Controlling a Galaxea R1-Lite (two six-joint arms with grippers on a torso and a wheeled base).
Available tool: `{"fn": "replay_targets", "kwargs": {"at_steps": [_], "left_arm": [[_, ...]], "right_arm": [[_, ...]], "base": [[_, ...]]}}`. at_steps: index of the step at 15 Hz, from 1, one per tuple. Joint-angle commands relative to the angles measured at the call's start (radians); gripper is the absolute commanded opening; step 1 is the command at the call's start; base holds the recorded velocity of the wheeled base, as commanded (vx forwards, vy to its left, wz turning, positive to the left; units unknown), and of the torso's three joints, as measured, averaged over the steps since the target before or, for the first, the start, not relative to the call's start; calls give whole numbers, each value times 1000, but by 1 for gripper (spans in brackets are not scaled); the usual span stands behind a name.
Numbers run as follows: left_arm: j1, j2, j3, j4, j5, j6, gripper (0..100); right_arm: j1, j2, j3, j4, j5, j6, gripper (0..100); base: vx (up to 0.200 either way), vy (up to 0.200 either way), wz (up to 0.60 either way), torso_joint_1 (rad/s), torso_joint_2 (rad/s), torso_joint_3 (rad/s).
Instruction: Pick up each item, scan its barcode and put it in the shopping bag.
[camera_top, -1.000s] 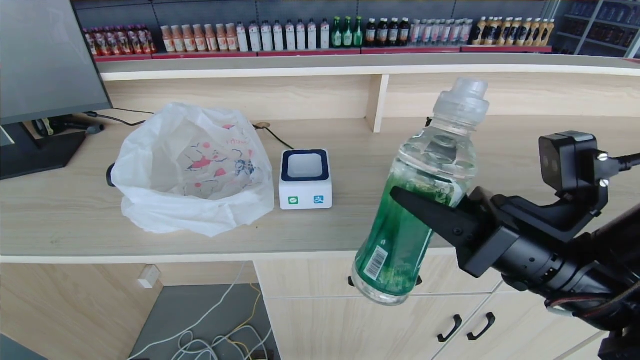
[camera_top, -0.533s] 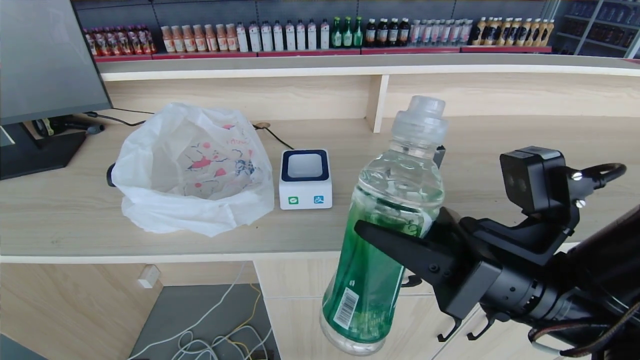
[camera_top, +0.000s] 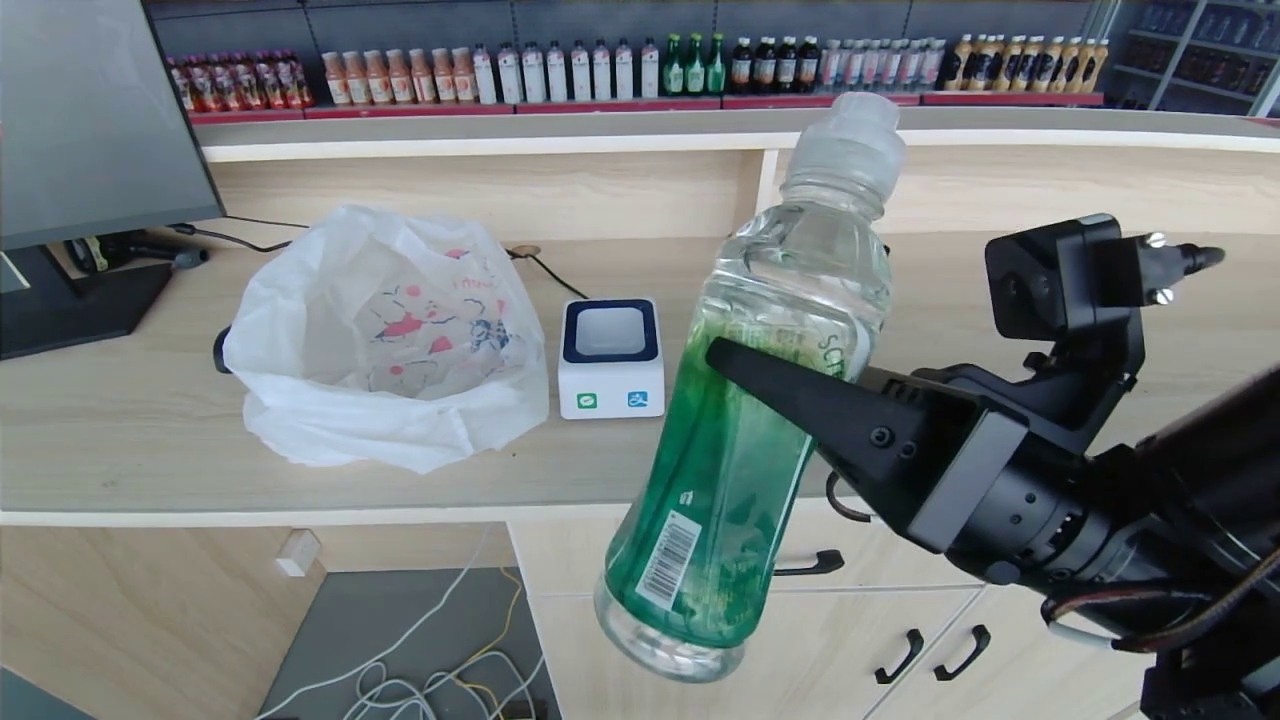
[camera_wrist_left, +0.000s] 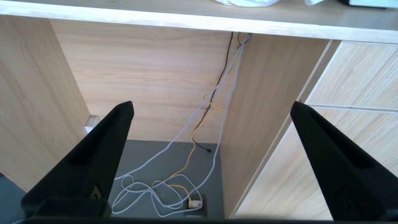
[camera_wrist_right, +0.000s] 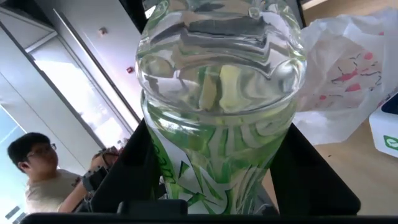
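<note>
- Gripping hard in the head view: the right pincer (camera_top: 760, 372) is clenched round the bottle (camera_top: 742, 440), aloft before the desk (camera_top: 130, 430) edge. Its long axis is near upright, cap tipped up and right. The barcode (camera_top: 668, 560) faces the robot; the scanner (camera_top: 611, 357) sits leftward beside the shopping bag (camera_top: 380, 340).
- Left wrist view: the left pincer (camera_wrist_left: 211, 163) is released, empty, above desk level.
- Right wrist view: the bottle is wedged between the fingers, with the shopping bag beyond.

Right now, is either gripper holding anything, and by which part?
The right gripper holds the bottle around its labelled middle. The left gripper is open and empty.
</note>
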Motion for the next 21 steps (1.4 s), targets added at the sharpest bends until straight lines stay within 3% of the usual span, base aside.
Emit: {"fn": "replay_targets", "kwargs": {"at_steps": [1,7,21], "left_arm": [[1,0,0,0,0,0,100],[-1,0,0,0,0,-1,100],[-1,0,0,0,0,0,100]], "right_arm": [[19,-10,-18,-1,1,4,0],[53,-104,-8,-1,1,88,0],[79,-130,-10,-1,3,88,0]], "base": [[0,0,0,0,0,0],[0,0,0,0,0,0],[0,0,0,0,0,0]]}}
